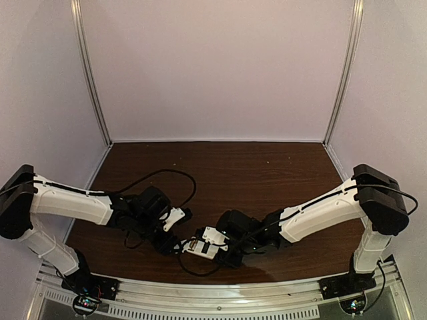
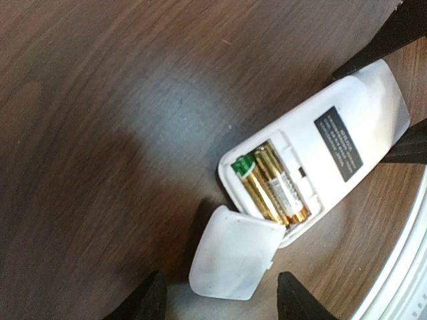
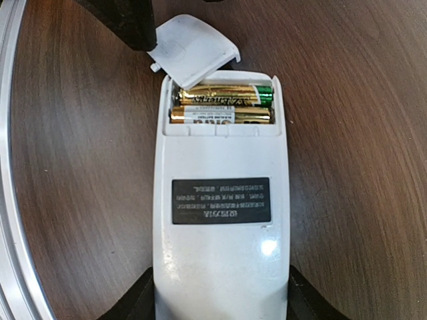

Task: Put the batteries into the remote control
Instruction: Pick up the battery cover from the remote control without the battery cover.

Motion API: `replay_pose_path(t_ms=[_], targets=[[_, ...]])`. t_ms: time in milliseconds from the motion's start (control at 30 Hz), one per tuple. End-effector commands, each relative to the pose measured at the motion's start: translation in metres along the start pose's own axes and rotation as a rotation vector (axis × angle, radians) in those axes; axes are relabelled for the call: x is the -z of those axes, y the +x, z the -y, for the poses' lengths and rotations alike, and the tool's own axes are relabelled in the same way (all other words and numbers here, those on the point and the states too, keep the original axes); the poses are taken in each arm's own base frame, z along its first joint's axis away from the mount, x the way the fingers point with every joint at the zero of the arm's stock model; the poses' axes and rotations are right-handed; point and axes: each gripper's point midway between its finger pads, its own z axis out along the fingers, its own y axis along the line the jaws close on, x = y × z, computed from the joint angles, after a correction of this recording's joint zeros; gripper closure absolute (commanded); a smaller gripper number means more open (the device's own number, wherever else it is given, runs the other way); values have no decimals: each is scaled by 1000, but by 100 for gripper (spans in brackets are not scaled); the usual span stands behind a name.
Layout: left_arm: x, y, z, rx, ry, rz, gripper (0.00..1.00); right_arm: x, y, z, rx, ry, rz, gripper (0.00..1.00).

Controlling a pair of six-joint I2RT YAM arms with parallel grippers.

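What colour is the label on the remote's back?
Black with small white print. The label on the remote shows best in the right wrist view.

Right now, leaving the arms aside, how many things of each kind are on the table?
Gold-yellow cylindrical batteries: 2, both lying in the recess
White rounded plastic remote control: 1
Loose white plastic battery cover: 1
Total: 4
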Motion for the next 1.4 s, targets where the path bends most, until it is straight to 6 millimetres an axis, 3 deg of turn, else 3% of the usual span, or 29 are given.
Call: replay_pose_path(t_ms=[0,467,767,1133,1367], targets=[[3,-16,3,-112,-5,22,42,-5,29,-7,25,-29,-103,100],[-5,-14,9,-215,39,-21,36,-5,30,-6,23,-25,-104,100],[-16,-8,9,-252,49,-78,38,-5,28,-3,19,-11,-100,100],[-20,-9,5,-221,30,-99,56,-5,29,0,13,7,-101,100],[-13,-27,-4,-27,35,-68,62,-4,28,10,1,69,-93,100]])
